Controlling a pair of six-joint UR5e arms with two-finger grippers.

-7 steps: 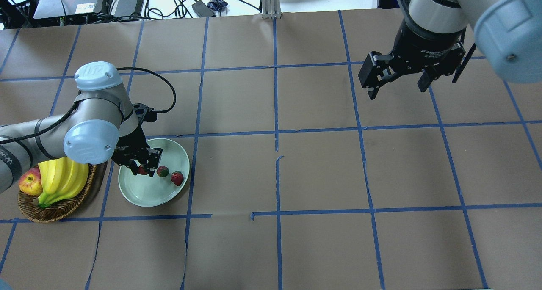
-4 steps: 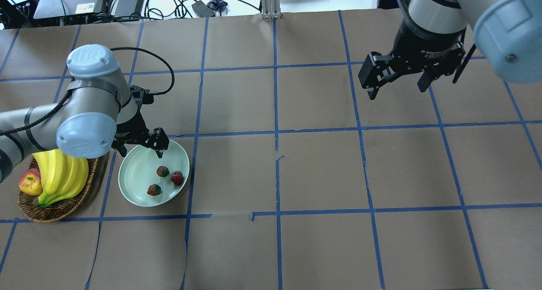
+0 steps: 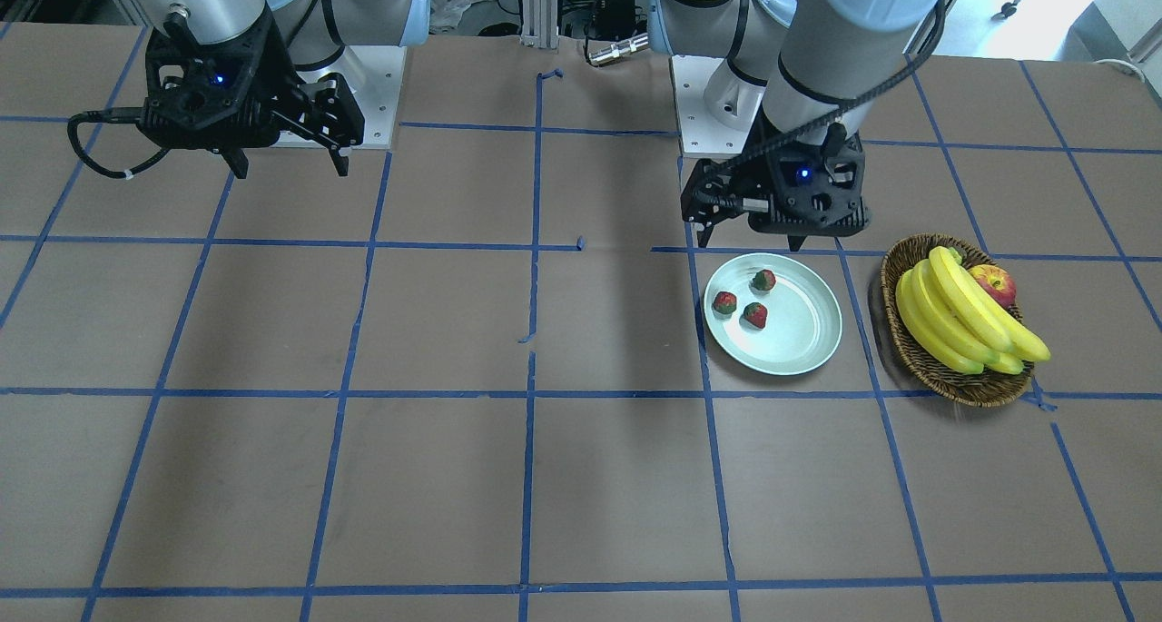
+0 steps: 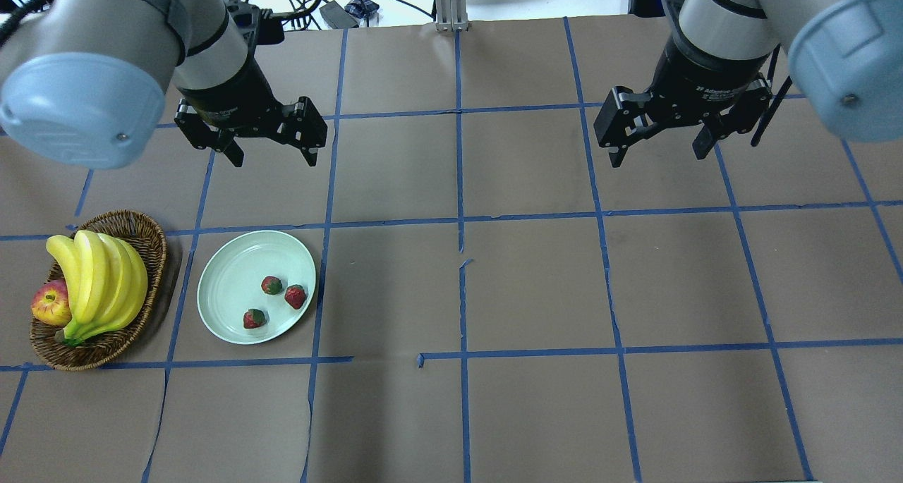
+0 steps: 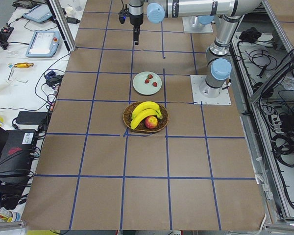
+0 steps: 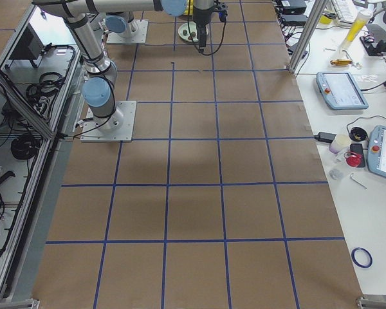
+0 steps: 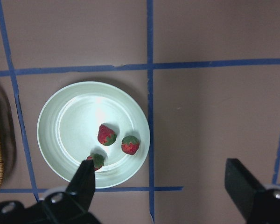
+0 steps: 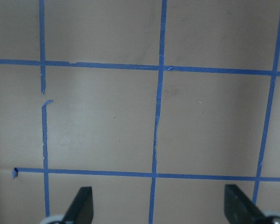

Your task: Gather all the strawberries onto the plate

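Three small red strawberries (image 4: 271, 285) (image 4: 295, 296) (image 4: 254, 319) lie inside the pale mint plate (image 4: 226, 278) at the table's left. They also show in the front view (image 3: 763, 281) (image 3: 723, 303) (image 3: 754, 314) on the plate (image 3: 808, 318), and in the left wrist view (image 7: 106, 135) (image 7: 129, 144) (image 7: 97, 160) on the plate (image 7: 74, 126). My left gripper (image 4: 271, 151) is open and empty, raised well above and behind the plate. My right gripper (image 4: 659, 148) is open and empty, high over the right far side.
A brown wicker basket (image 4: 152, 240) with bananas (image 4: 99, 282) and a red-yellow apple (image 4: 49, 305) stands just left of the plate. Blue tape lines grid the brown table. Cables and equipment lie beyond the far edge.
My left gripper let the third strawberry go into the plate, then rose and drew back far from the plate, open. The right arm has barely moved.
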